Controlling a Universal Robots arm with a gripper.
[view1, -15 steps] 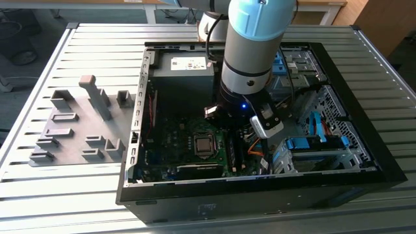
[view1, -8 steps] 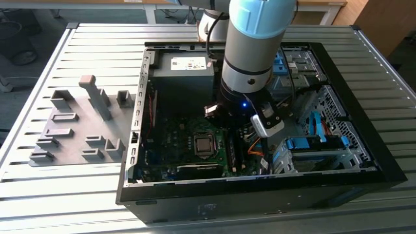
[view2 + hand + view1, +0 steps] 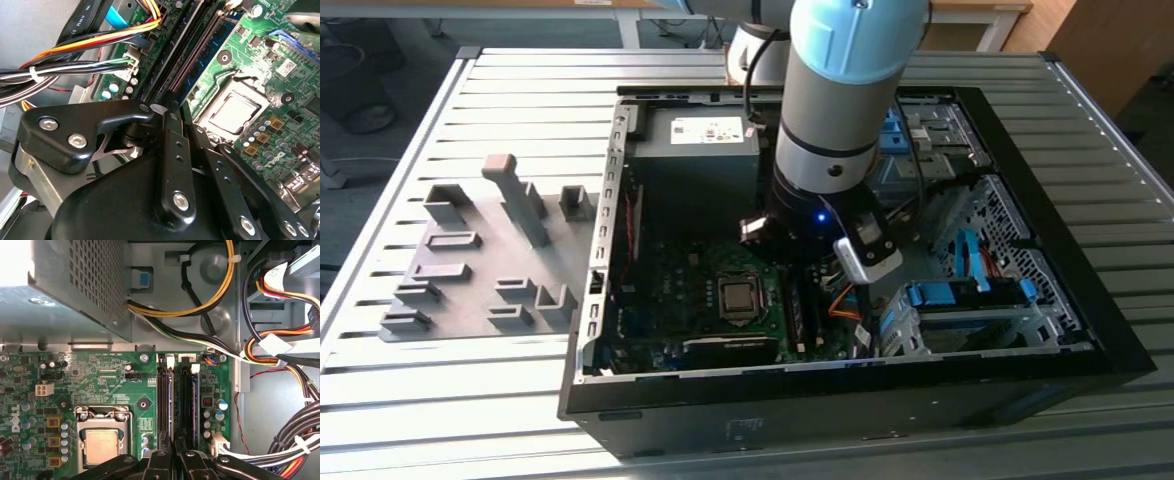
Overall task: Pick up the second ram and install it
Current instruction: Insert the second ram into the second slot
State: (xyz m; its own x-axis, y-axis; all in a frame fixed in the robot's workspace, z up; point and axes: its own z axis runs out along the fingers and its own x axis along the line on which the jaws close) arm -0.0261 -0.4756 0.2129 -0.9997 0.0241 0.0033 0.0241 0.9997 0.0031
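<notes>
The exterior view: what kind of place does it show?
Probably a workshop or lab bench for computer assembly: an open PC case lies on a slatted metal table, a grey fixture plate sits beside it, and a robot arm reaches inside.

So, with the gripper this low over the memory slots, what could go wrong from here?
1. The gripper sits right over the memory slots. A slightly misaligned push could strain a slot or its white end latches.
2. The cable bundle runs close beside the slots, so the linkage might snag it.
3. The processor socket lies just next to the slots, so a sideways slip could hit it.
</notes>
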